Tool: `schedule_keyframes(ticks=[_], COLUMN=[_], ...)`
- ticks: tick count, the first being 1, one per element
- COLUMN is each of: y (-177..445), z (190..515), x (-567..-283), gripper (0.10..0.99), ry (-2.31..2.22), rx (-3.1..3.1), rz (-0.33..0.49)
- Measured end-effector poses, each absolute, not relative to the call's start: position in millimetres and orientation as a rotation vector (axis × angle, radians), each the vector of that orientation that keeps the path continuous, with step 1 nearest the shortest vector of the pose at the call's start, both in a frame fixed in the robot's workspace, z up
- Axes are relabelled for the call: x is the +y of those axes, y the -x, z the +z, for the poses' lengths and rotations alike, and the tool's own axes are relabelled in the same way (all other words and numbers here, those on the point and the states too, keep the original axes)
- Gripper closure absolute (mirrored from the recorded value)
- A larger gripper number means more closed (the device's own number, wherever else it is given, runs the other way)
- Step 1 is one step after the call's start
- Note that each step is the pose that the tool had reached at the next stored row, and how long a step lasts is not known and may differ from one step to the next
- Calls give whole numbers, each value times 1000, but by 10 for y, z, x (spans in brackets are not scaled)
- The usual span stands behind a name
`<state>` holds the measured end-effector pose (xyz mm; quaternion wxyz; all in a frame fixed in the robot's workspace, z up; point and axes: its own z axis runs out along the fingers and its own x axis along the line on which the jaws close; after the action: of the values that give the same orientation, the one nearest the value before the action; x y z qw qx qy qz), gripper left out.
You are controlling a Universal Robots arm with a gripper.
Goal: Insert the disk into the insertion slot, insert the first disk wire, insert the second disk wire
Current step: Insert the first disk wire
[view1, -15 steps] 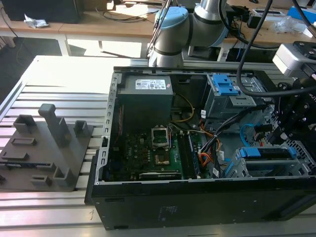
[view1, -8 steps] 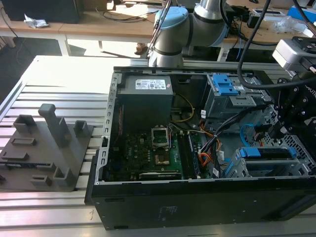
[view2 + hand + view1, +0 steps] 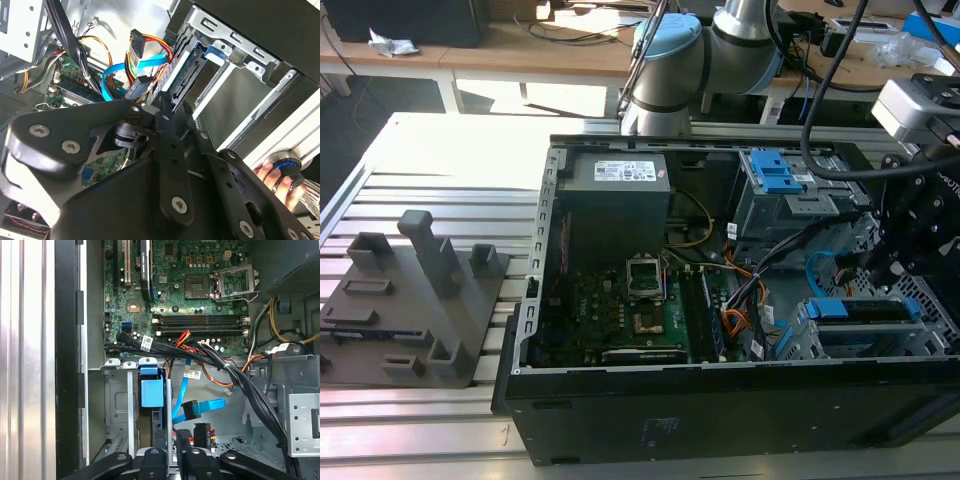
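Disk point(image 3: 151, 392) sits in slot point(image 3: 117, 390), exterior view's right, near side of case point(image 3: 720, 420) — blue wire point(image 3: 200, 407) beside it prob. unplugged. Pincer point(image 3: 172, 462) close by disk; apart or together — can't tell.

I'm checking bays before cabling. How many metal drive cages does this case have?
2. A cage with a blue latch sits at the exterior view's upper right; the insertion slot, holding the disk, lies below it. The arm may hide others.
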<state>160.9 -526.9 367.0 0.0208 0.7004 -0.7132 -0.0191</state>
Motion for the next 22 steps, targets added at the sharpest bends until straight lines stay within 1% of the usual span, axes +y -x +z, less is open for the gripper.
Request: schedule_keyframes(ticks=[1,2,13,22], y=[-1609,-1609,-1609,-1609], z=[3670,3670,3754,3752], x=[-5269,-5269,-5264,-4937], gripper=[851,784,784,784], ry=[-2172,-2172,-2169,-2169], rx=[-2212,-2212,-2209,-2209], rz=[-59,-59,-54,-54])
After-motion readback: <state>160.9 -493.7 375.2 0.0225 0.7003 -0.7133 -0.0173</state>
